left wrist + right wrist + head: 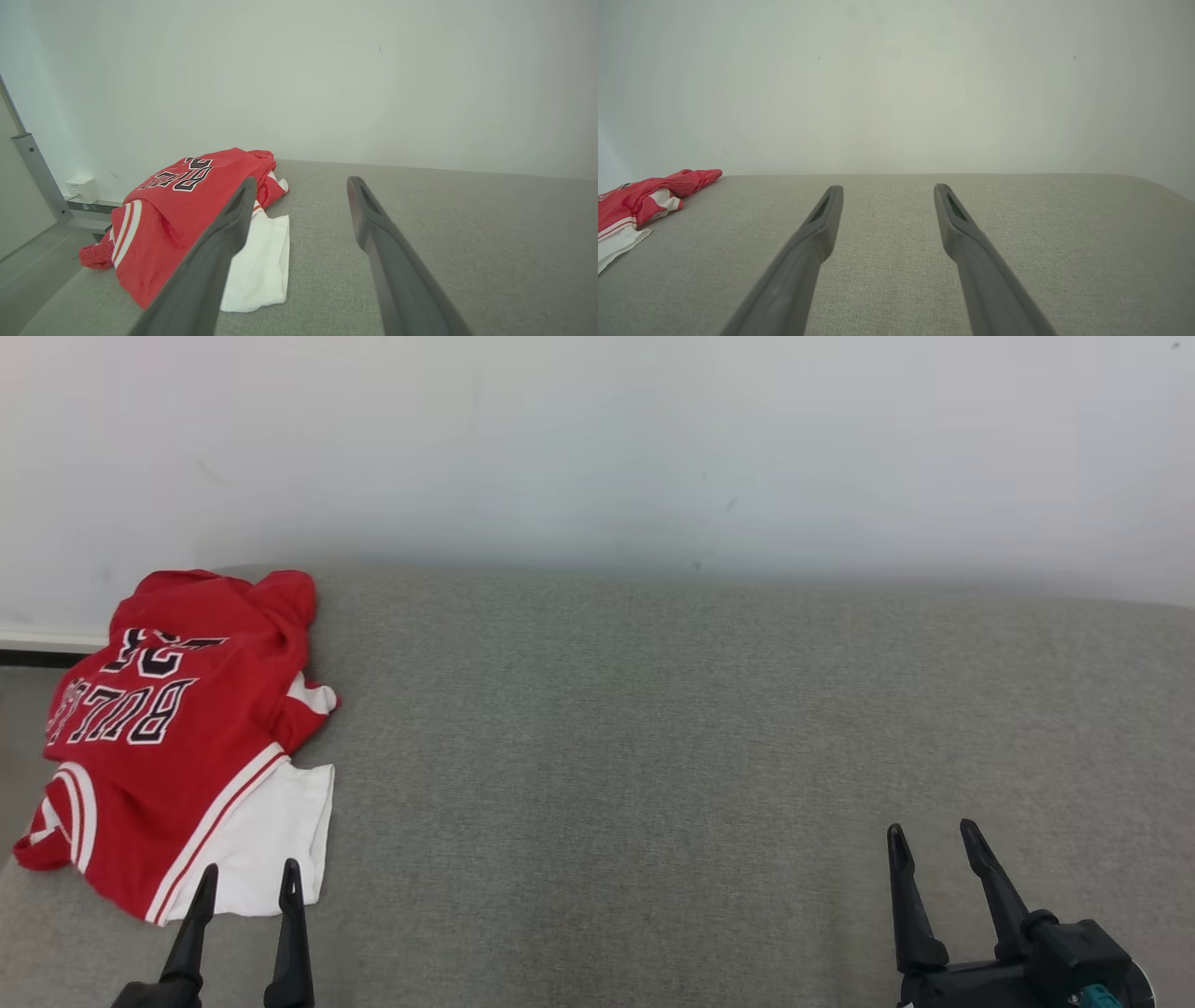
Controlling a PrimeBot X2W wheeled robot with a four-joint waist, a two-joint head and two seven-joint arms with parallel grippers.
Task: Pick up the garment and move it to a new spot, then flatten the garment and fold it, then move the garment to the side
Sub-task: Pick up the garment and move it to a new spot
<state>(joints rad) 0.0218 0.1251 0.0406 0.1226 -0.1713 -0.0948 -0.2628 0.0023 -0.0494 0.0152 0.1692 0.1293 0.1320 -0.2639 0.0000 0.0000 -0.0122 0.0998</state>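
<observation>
Garment (177, 737) (red jersey, dark lettering, white panel on its near side) crumpled at the far left of the grey cushioned surface (653, 756), close to the pale wall (597, 448). Left gripper (250, 866) spread wide and empty, tips at the garment's near edge. Right gripper (931, 826) likewise agape, empty, well apart at near right.

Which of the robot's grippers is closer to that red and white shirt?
The left gripper: right at the near edge of the shirt. The right gripper sits far across the grey surface.
</observation>
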